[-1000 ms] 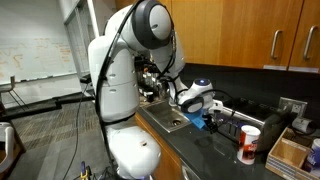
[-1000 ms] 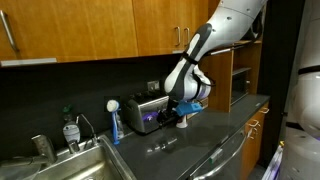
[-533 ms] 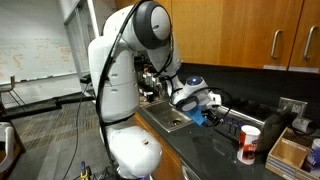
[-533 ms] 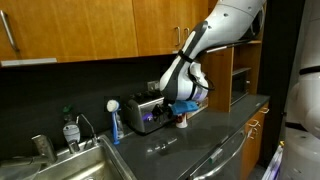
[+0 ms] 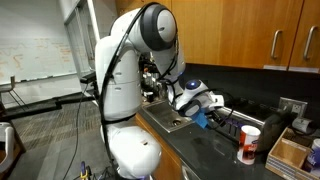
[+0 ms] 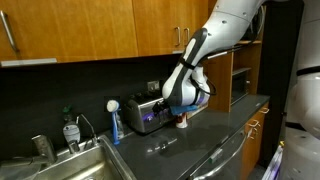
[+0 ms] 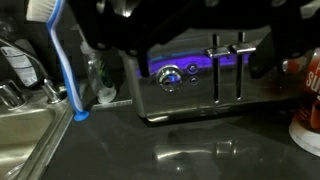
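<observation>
Arm has shifted since a second ago: the end effector (image 6: 181,111) swings in closer to the toaster (image 6: 147,112) and the forearm stands steeper. Nothing on the tabletop (image 6: 215,140) has moved.

Left to right in the exterior view:
- sink (image 6: 70,162) at the far left, a bottle (image 6: 68,128) behind it
- blue-handled brush (image 6: 114,120) standing upright, just left of the toaster
- toaster against the back wall, purple glow on its face
- end effector just off the toaster's right end, left of a red and white container (image 6: 182,122)

Key relation: the toaster lies straight ahead of the end effector. In the wrist view its body (image 7: 200,90) fills the centre, with the long axis running across the frame. Both levers (image 7: 228,70) and the knob (image 7: 170,77) face the camera. So the approach axis is square to the toaster's long side, not along it.

End effector state: in the wrist view dark finger shapes sit wide apart at the top left and top right, so it looks spread with nothing pinched. That view is blurry, so medium confidence. It is near the toaster; I can't tell whether it touches it.

Side clearances in the wrist view: brush and sink to the left, container (image 7: 306,100) at the right edge, just beside the toaster.
</observation>
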Action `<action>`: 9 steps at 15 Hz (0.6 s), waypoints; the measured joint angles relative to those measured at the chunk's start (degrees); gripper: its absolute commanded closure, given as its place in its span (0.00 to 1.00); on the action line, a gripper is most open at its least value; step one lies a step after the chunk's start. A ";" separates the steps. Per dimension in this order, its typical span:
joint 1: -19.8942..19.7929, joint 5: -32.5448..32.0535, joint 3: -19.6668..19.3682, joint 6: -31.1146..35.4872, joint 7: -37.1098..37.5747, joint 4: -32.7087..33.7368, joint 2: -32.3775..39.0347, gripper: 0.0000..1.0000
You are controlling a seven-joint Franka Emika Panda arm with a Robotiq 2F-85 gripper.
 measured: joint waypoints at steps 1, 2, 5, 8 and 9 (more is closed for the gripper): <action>-0.24 -0.06 -0.20 0.91 0.06 0.00 0.85 0.00; -0.53 -0.20 -0.34 1.67 0.22 0.02 1.68 0.00; -1.74 -1.04 -0.44 3.36 1.11 0.07 3.89 0.00; -2.42 -1.52 -0.83 3.74 1.50 0.51 4.93 0.00; -2.43 -1.52 -1.09 3.72 1.50 0.86 4.92 0.00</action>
